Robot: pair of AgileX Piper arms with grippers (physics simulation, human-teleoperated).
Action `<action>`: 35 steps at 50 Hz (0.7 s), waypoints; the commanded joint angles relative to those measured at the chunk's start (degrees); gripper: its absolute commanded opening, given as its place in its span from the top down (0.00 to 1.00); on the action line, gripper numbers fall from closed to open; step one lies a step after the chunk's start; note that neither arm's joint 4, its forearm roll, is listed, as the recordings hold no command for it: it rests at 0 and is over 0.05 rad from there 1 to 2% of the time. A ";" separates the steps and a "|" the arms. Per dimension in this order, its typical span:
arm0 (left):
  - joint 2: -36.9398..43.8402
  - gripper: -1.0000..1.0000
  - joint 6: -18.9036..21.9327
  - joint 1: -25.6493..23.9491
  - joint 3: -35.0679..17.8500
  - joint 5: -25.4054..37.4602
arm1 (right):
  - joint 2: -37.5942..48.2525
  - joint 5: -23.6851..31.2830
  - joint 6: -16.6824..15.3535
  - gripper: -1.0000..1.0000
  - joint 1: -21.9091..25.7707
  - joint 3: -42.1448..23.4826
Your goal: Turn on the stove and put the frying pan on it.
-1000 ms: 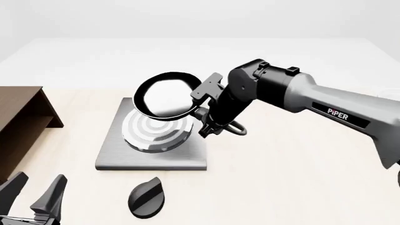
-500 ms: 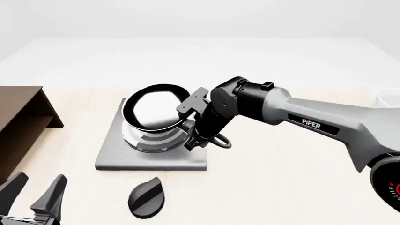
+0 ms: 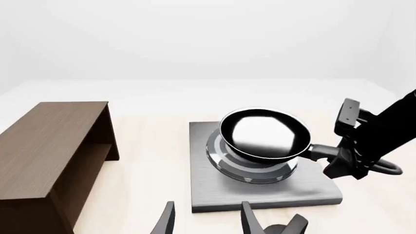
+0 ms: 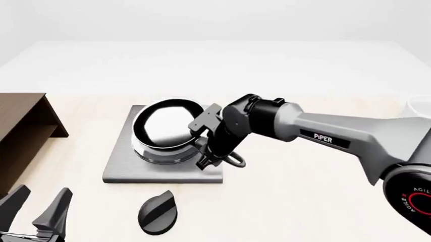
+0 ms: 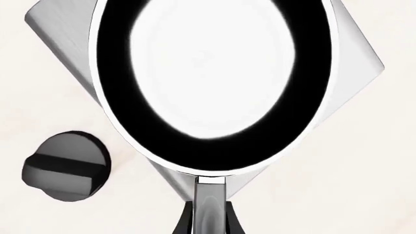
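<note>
The black frying pan (image 4: 163,122) with its shiny inside sits level, low over the round burner of the grey stove plate (image 4: 158,172); I cannot tell if it touches. My right gripper (image 4: 204,147) is shut on the pan's long handle (image 5: 209,202) at the plate's right edge. The pan (image 3: 263,134) and the stove (image 3: 217,197) also show in the left wrist view. The black oval knob (image 4: 158,213) lies on the table in front of the plate. My left gripper (image 4: 39,212) is open and empty at the near left, apart from the knob.
A brown wooden shelf (image 4: 23,123) stands at the left edge and also shows in the left wrist view (image 3: 55,141). A sliver of a white object (image 4: 421,105) shows at the far right edge. The right arm (image 4: 323,133) stretches across the table's right half.
The right arm has carried the pan left and down, from tilted above the burner's far side to level and low over the burner. The left gripper has not moved.
</note>
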 commanded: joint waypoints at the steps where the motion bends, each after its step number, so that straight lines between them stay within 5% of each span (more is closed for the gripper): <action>1: 0.01 0.00 -0.03 0.02 0.00 -0.06 | 0.21 -1.19 1.18 1.00 0.06 -0.71; 35: -0.02 0.00 -0.11 -0.09 0.00 -0.15 | 3.75 -2.42 2.20 1.00 0.46 -1.23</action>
